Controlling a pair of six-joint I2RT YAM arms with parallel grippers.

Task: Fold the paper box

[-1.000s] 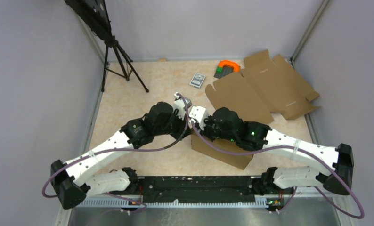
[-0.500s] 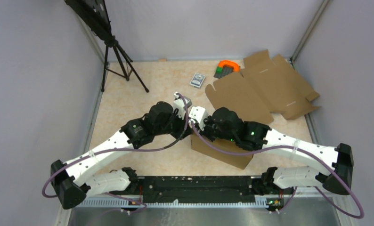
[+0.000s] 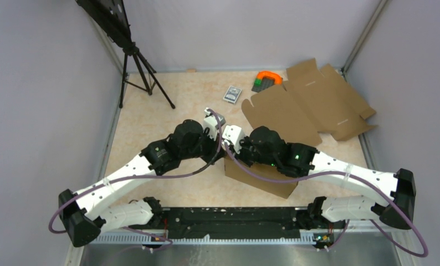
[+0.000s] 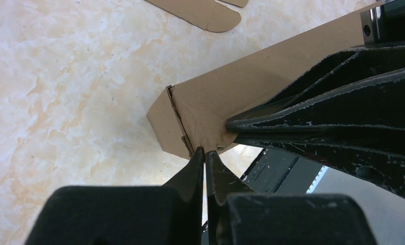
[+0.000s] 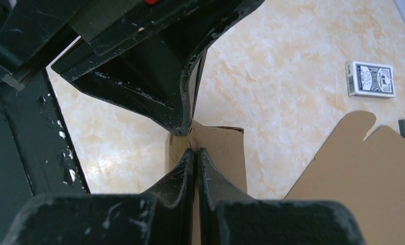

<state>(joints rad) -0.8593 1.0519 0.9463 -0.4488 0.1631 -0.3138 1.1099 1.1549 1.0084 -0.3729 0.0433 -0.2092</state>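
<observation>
Firstly, in the left wrist view, we find the left gripper (image 4: 205, 153) with fingers pressed together, tips against one corner of the paper box (image 4: 231, 92); the right gripper (image 4: 230, 125) meets that corner from the side. In the right wrist view its fingers are likewise pressed together at the box's upper edge. We cannot tell whether either pair traps cardboard. We judge the step to be seating this corner: press along the crease, tips opposed, wall kept upright, without crushing the flap. In the top view the box lies near centre, partly under the right arm. We count one paper box, one flat blank (image 3: 312, 105) far right, one card pack (image 3: 233, 94), one tripod (image 3: 137, 61), two grippers.
</observation>
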